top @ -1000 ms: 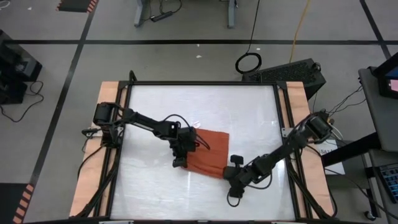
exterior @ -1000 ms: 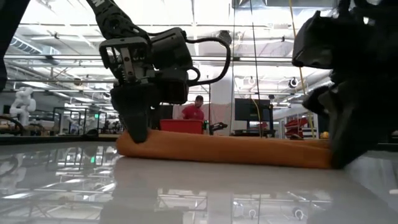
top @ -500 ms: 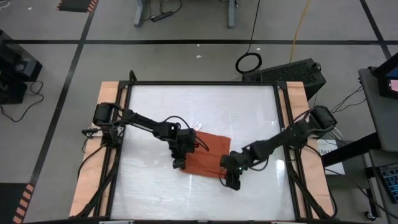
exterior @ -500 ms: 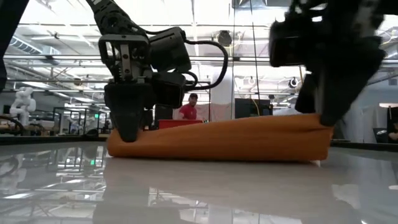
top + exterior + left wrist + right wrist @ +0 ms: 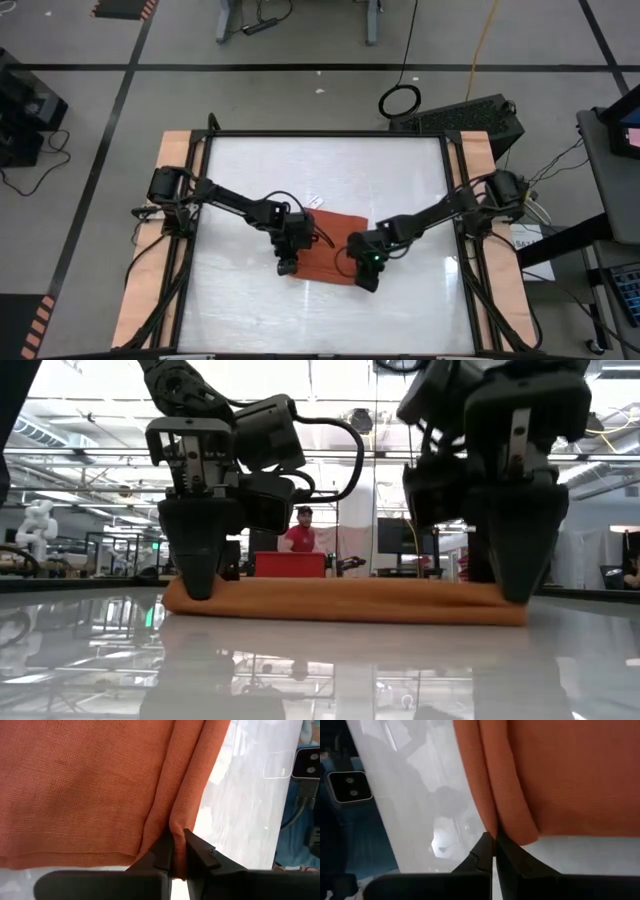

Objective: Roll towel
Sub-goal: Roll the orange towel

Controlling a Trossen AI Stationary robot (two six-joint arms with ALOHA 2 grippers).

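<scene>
The rust-orange towel (image 5: 327,243) lies on the white table, its near edge turned over into a thick fold (image 5: 345,601). My left gripper (image 5: 287,264) stands at the fold's left end and is shut on it; it also shows in the low view (image 5: 198,582) and in the left wrist view (image 5: 178,851). My right gripper (image 5: 365,277) stands at the fold's right end and is shut on it; it also shows in the low view (image 5: 520,585) and in the right wrist view (image 5: 494,846). My left gripper pinches the fold's left end (image 5: 178,831) between its two fingers, several layers of cloth. The fingers come from above, pointing down. The fold rests on the table below them. My right gripper pinches the fold's right end (image 5: 492,826) between its two fingertips, from above, pointing down. The cloth lies low on the table between the two grippers, level and without sag.
A small white tag (image 5: 316,203) lies on the table just beyond the towel's far edge. The black frame rails (image 5: 330,134) and wooden side boards (image 5: 150,240) bound the table. In the low view a person in red (image 5: 303,538) shows far behind the table.
My right gripper has gone toward the table's left and far side, up to the towel's right near corner. The towel's near edge has risen a little at its right end, then come down low. My left gripper has shifted only slightly.
</scene>
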